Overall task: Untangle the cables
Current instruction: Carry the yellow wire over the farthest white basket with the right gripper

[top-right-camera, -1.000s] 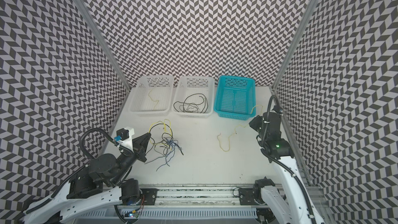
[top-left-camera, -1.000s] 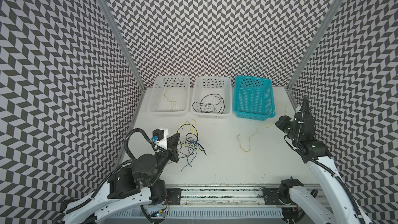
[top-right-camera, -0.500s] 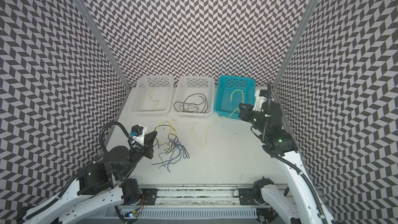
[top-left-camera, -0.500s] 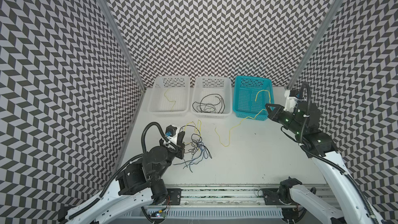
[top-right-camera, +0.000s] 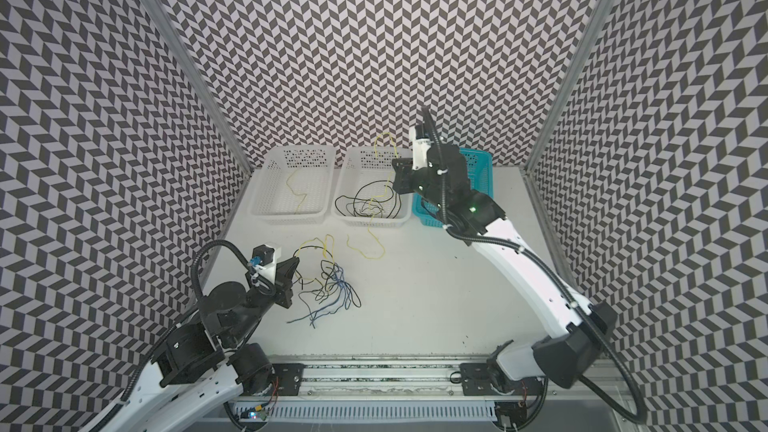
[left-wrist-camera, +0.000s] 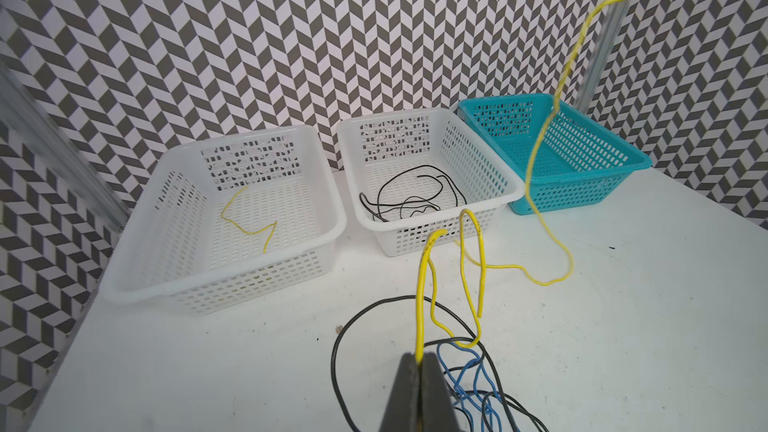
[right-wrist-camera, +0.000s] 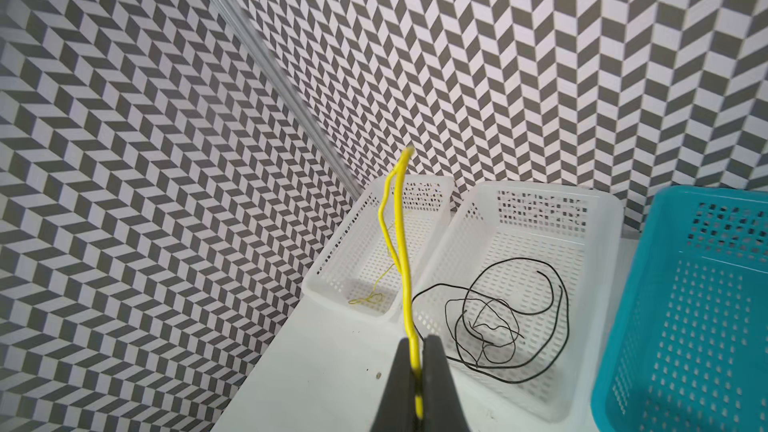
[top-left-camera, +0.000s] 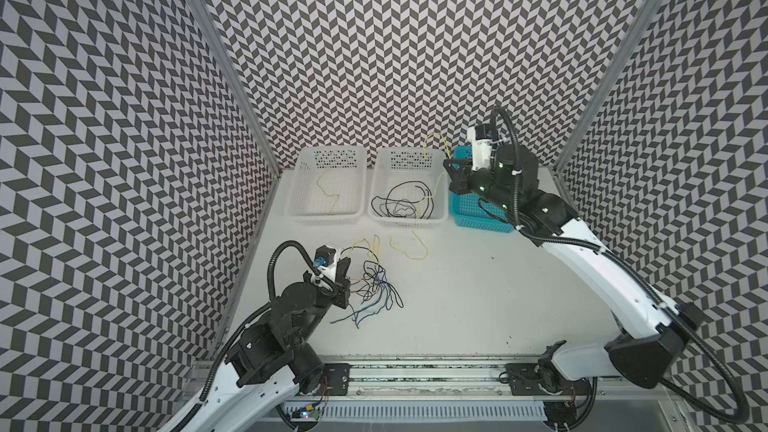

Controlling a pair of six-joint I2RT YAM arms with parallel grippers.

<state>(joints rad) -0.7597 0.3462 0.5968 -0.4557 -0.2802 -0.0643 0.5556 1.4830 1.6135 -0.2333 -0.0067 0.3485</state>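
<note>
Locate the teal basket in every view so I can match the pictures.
In a top view: teal basket at the back, rightmost of three, partly behind the right arm.
In a top view: teal basket likewise, right side showing past the arm.
Left wrist: teal basket fully visible, hanging yellow cable crossing in front.
Right wrist: teal basket cut off at the picture's edge.
Shared landmark: the middle white basket, directly beside it everywhere.

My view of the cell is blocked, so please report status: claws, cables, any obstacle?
Left claw shut on yellow cable at the tangle. Right claw shut on long yellow cable, raised near middle basket, tail on table. No obstacle seen.
</note>
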